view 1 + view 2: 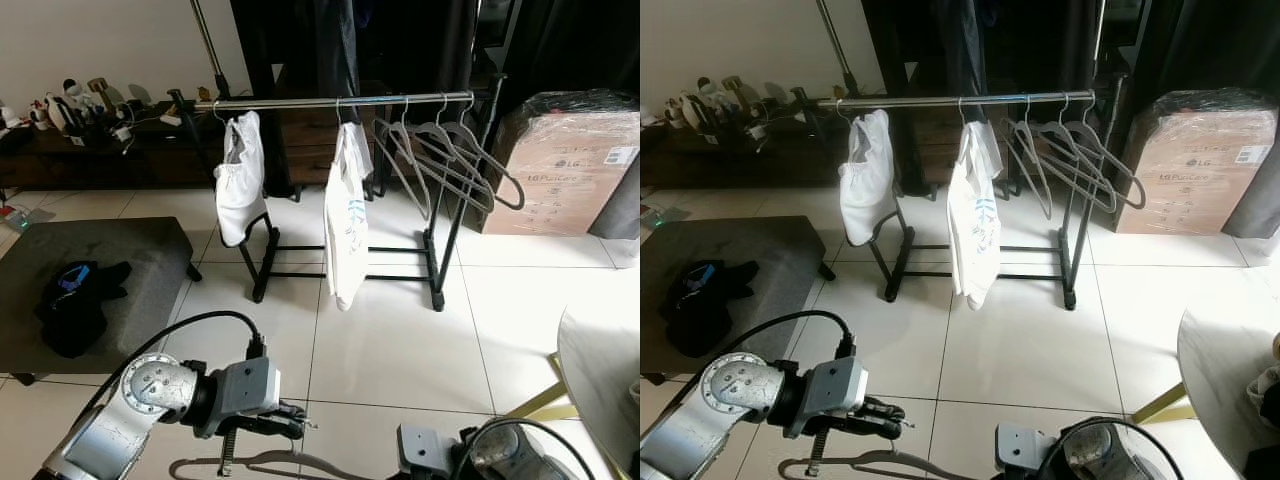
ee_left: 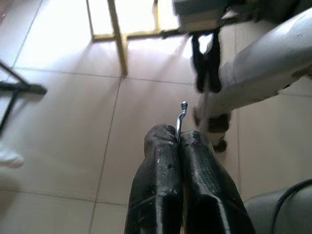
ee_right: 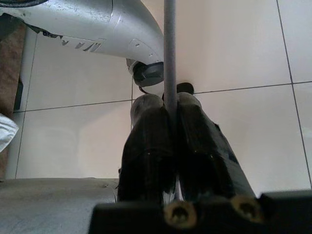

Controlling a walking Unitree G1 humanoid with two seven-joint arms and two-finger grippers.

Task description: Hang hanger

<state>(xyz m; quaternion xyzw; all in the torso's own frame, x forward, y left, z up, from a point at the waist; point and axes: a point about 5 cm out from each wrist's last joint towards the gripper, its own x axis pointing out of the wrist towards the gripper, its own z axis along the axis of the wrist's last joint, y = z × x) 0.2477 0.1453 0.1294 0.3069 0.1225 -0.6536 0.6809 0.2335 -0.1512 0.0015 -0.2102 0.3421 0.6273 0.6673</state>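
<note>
A grey hanger (image 1: 268,461) is held low over the tiled floor at the bottom of the eye views. My left gripper (image 1: 297,425) is shut on its metal hook (image 2: 181,116), which sticks out between the black fingers. My right gripper (image 3: 168,103) is shut on the hanger's grey bar (image 3: 169,48). Ahead stands a black clothes rack with a silver rail (image 1: 340,101). Two white garments (image 1: 240,178) (image 1: 346,215) hang on it, and several empty grey hangers (image 1: 450,155) hang at its right end.
A wrapped cardboard box (image 1: 565,165) stands right of the rack. A dark low platform (image 1: 100,270) with black clothing (image 1: 75,302) lies at the left. A round table edge (image 1: 600,370) is at the near right. A low cabinet (image 1: 90,150) with small items lines the back wall.
</note>
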